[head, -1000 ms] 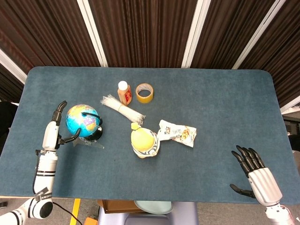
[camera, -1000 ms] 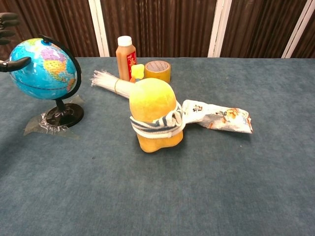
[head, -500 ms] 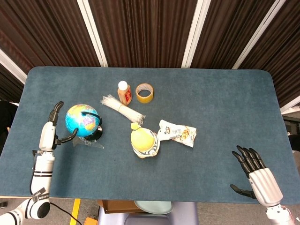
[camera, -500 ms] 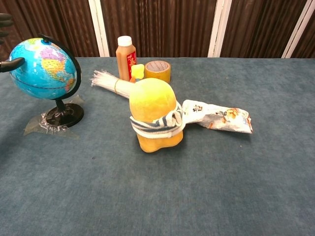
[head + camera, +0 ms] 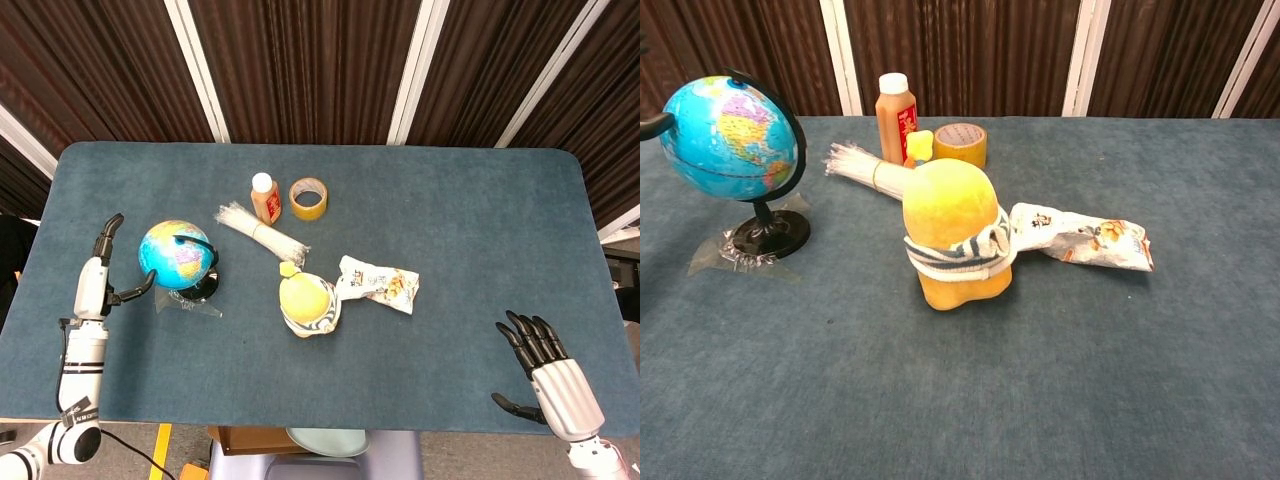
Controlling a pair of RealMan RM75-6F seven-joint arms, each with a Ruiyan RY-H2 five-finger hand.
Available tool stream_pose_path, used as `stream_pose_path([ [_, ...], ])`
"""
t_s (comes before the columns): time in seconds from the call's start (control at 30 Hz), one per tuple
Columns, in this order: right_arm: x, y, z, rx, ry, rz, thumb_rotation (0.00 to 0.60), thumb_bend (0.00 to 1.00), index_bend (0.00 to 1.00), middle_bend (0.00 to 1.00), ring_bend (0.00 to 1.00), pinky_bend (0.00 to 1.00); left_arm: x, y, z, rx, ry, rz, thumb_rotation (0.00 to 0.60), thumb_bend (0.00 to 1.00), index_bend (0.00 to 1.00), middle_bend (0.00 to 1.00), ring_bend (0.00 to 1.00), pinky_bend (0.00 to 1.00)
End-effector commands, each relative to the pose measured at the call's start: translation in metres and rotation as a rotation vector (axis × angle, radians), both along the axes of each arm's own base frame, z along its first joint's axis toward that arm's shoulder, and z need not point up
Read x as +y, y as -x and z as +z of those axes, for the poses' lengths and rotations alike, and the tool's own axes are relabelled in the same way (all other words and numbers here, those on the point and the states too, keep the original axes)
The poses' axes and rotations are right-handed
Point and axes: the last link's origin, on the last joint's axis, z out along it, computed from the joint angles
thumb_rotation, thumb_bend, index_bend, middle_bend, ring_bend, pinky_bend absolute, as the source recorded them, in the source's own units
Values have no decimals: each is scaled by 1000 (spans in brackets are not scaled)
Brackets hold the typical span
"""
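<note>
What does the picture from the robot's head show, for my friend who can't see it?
The left robot hand is open just beside a small blue globe on a blue table. Mid-table lie a bottle, tape roll, yellow plush toy and snack bag; the right robot hand hovers open, near corner.

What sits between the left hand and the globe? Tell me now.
Nothing visible. In the head view the left hand is open beside the globe, its thumb overlapping the edge of the sphere, with no clear gap between them. The other things all lie on the globe's far side.
</note>
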Motion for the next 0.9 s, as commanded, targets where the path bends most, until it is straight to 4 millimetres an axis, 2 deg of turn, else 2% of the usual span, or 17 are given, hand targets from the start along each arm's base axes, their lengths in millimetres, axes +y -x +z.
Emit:
stream_pose_path([
  [0.03, 0, 0, 0, 1, 0, 0, 600, 121, 0, 0, 0, 0, 0, 2, 1, -1, 0, 7, 592, 321, 0, 0, 0, 0],
  [0.9, -3, 2, -3, 28, 22, -27, 600, 121, 0, 0, 0, 0, 32, 21, -1, 5, 14, 73, 590, 322, 0, 0, 0, 0],
])
